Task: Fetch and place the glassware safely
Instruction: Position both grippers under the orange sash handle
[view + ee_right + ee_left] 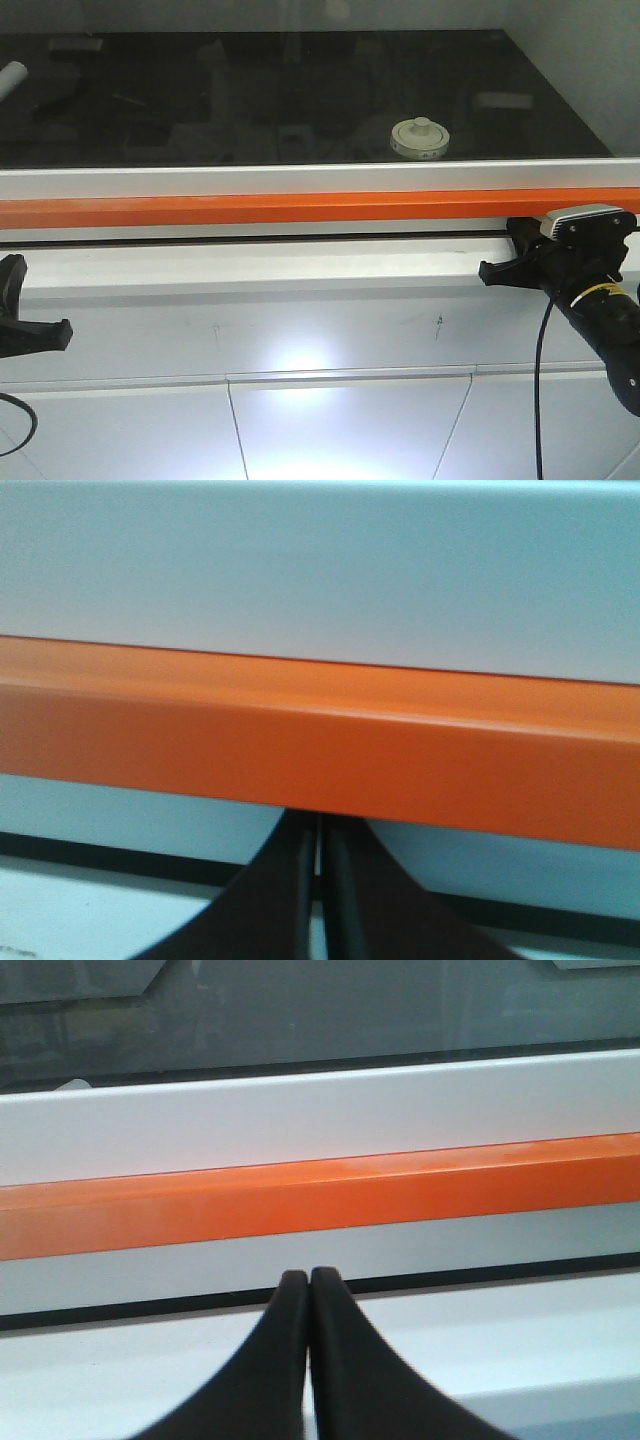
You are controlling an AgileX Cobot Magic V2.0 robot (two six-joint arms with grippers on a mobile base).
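Observation:
The glassware [420, 138], a squat jar with a cream-white round lid and a central knob, stands on the dark glossy surface [300, 100] behind the orange bar, right of centre. My left gripper [308, 1280] is shut with nothing between its black fingers and points at the orange bar; it sits low at the left edge [55, 333] of the front view. My right gripper [318, 830] is shut and empty, its tips tucked under the orange bar. In the front view the right gripper [495, 270] sits below and right of the jar, well apart from it.
An orange bar [300, 208] with a silver rail [300, 178] above it runs across the whole front of the dark surface. A white ledge [280, 265] and white cabinet panels [330, 420] lie below. A white cylinder [10, 78] lies at the far left.

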